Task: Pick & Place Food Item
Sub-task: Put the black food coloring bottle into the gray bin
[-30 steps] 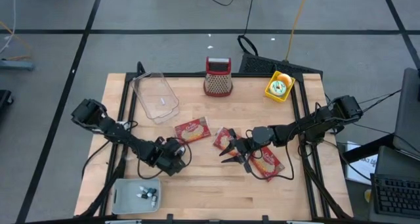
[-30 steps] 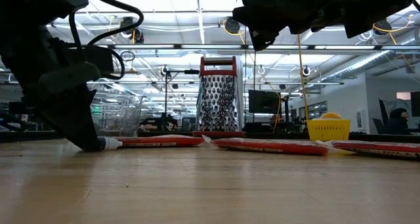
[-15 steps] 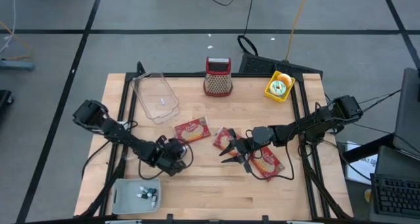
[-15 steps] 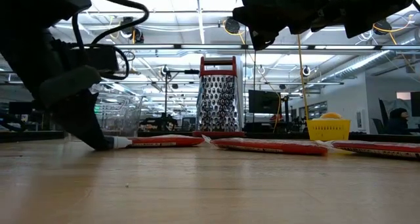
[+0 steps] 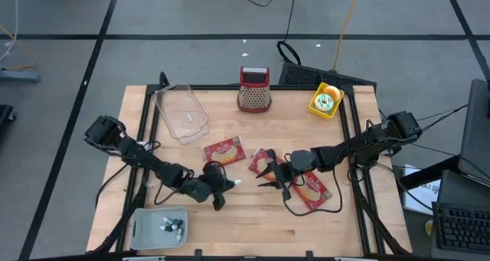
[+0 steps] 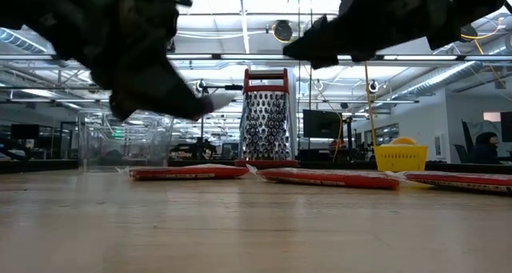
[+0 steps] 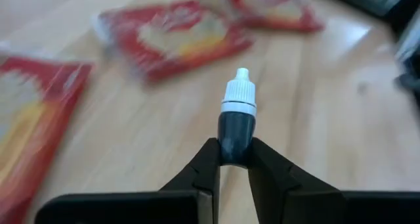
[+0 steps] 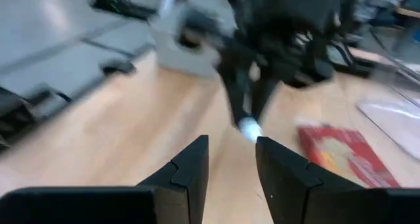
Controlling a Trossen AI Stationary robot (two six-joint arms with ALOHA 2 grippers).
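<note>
My left gripper (image 7: 234,152) is shut on a small dark bottle (image 7: 236,122) with a white cap (image 6: 218,102), above the table's near middle (image 5: 220,189). Three red food packets lie flat on the wood: one (image 5: 223,151) beyond the left gripper, one (image 5: 262,160) at the centre, one (image 5: 310,188) to the right. My right gripper (image 5: 268,174) hovers open beside the centre packet with nothing between its fingers (image 8: 197,165). Its wrist view looks toward the left gripper and the white cap (image 8: 249,127). My left gripper pinches the bottle's dark body (image 7: 235,137) between its two fingers, at the end away from the cap. The fingers slant down and lie along the bottle, so the cap sticks out past the fingertips. The bottle is lifted clear of the table.
A clear plastic container (image 5: 181,112) stands at the back left. A red-topped grater (image 5: 254,89) is at the back centre and a yellow bin (image 5: 325,100) at the back right. A grey tray (image 5: 145,229) with small bottles sits at the near left.
My left gripper has risen from the table and gone toward the right edge, tipping from steeply downward to a shallower slant. The small bottle, which lay on the wood, is now lifted clear with its cap pointing right.
</note>
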